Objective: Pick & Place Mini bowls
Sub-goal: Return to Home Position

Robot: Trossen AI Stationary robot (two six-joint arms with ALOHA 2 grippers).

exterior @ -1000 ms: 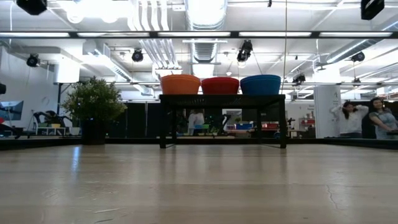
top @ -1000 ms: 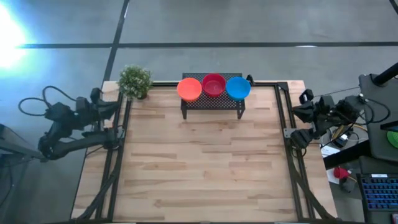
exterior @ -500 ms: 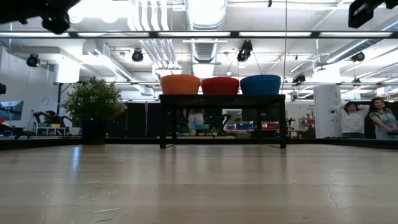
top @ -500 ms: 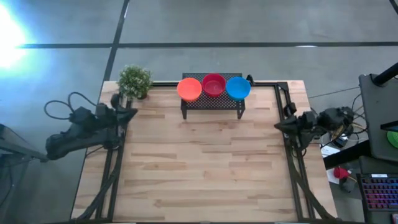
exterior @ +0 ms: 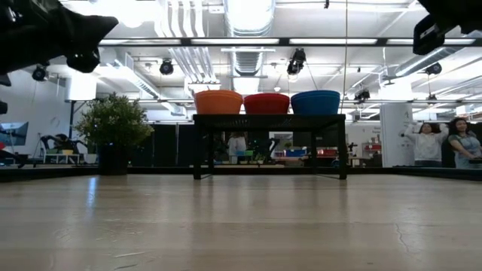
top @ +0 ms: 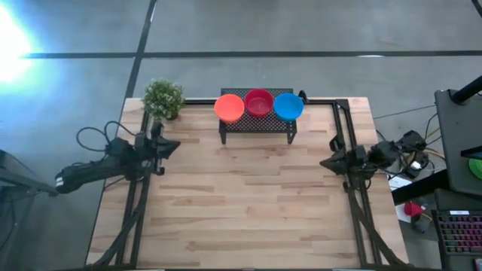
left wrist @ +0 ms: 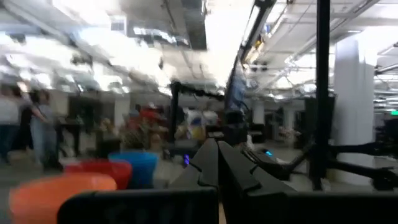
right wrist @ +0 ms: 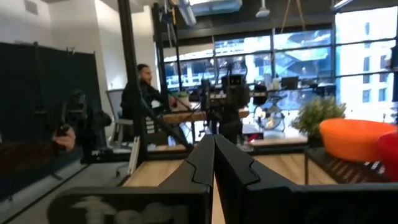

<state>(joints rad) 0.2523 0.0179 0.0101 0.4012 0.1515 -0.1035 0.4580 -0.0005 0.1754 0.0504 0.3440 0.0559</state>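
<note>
Mini bowls [top: 258, 103], orange, red, blue, abreast on black rack [top: 256, 125], left jaws and right jaws pressed together

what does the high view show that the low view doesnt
Only the high view: both whole arms, left gripper and right gripper at the table's side edges, and the mini bowls' insides. Only the low view: people in the room behind. Both: the bowls in a row on the rack, the potted plant.
</note>
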